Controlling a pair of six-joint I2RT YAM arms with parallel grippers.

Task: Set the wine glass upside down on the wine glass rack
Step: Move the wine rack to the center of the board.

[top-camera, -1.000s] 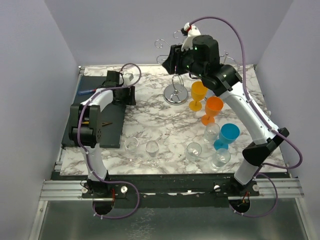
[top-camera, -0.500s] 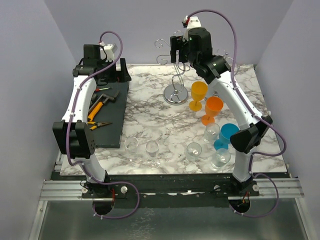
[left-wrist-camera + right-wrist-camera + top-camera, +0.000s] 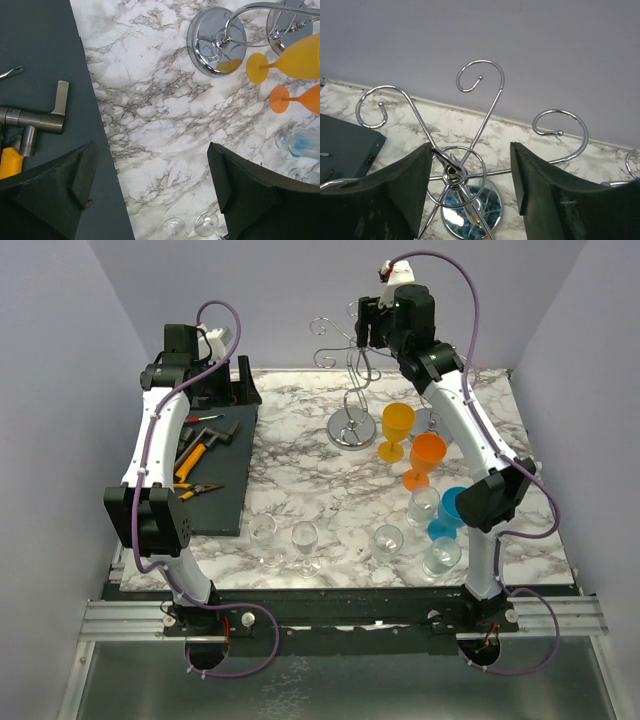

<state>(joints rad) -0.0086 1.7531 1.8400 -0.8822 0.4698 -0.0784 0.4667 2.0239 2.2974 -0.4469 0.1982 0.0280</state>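
The chrome wine glass rack (image 3: 348,428) stands at the back of the marble table, its curled hooks (image 3: 479,79) bare. My right gripper (image 3: 366,328) hovers high over it, open and empty, with the rack's hub (image 3: 451,172) below between the jaws (image 3: 471,165). My left gripper (image 3: 225,388), raised over the dark mat, is open wide and holds nothing (image 3: 150,170). Clear wine glasses (image 3: 304,538) (image 3: 263,530) (image 3: 387,540) stand upright near the front edge. A clear round form (image 3: 286,22) sits by one rack arm; I cannot tell whether it hangs there.
A yellow glass (image 3: 397,425), an orange glass (image 3: 427,455) and a blue glass (image 3: 460,506) stand right of the rack, with more clear glasses (image 3: 441,556). A dark mat (image 3: 215,502) on the left carries pliers (image 3: 190,462) and other tools. Walls close in on three sides.
My left arm lifted from low over the mat to a raised pose and its jaws opened. My right gripper moved back from beside the rack's stem to above its hooks.
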